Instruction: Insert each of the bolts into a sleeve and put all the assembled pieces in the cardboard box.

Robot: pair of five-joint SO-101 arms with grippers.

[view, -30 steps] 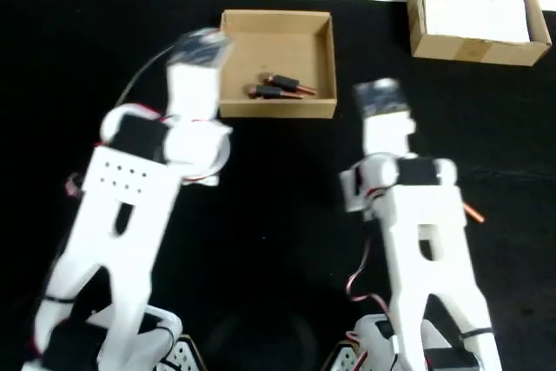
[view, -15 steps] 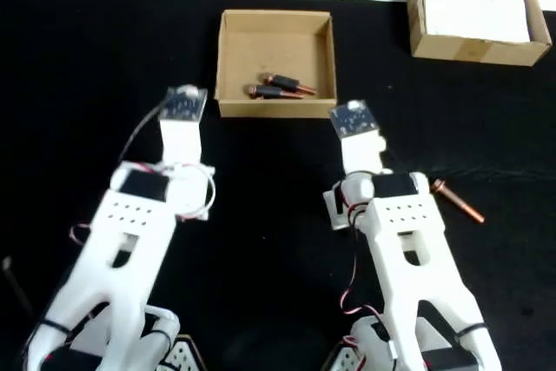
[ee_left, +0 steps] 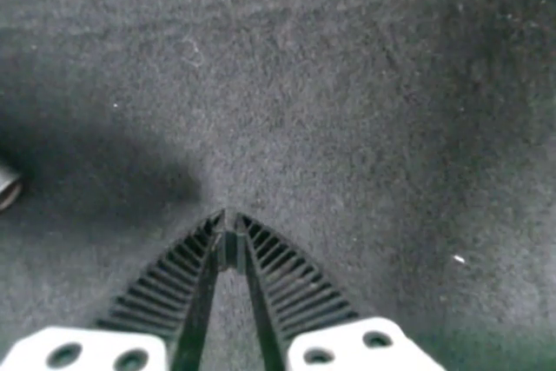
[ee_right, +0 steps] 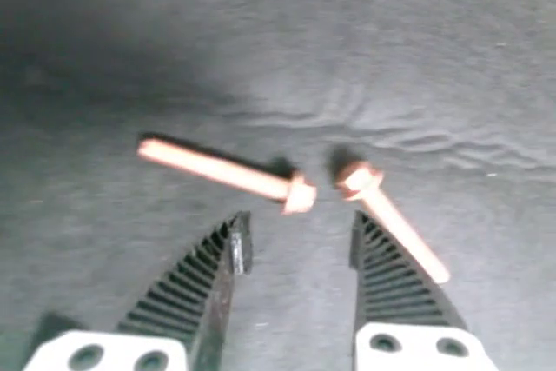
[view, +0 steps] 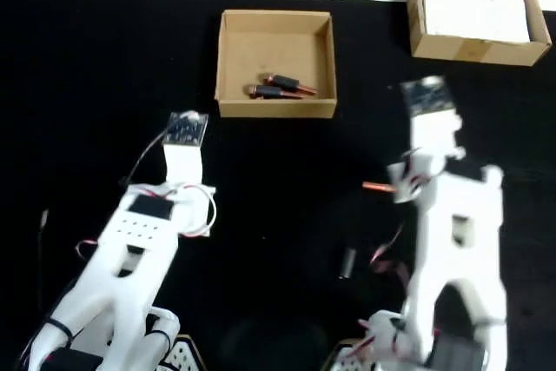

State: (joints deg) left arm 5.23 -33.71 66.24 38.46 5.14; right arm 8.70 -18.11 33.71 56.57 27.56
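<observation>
The cardboard box [view: 228,58] at the back centre holds two assembled pieces [view: 280,87]. In the right wrist view my right gripper [ee_right: 300,230] hangs open just above the mat. Two loose copper bolts lie head to head right in front of its tips, one bolt [ee_right: 224,171] to one side and the other bolt [ee_right: 395,219] by the opposite finger. One copper bolt [view: 379,187] pokes out beside the right arm [view: 452,215]. A dark sleeve [view: 347,262] lies near that arm's base. My left gripper [ee_left: 228,234] is shut on nothing, over bare mat, with a sleeve end [ee_left: 7,188] off to its side.
A second cardboard box [view: 473,48] with a white insert stands at the back right. A thin dark cable or tie end shows near the table's left edge. The left arm [view: 139,232] stands at the front left, the black mat covers the table.
The left arm has come down toward the mat. The right arm has swung to the right, uncovering a bolt and a sleeve on the mat.
</observation>
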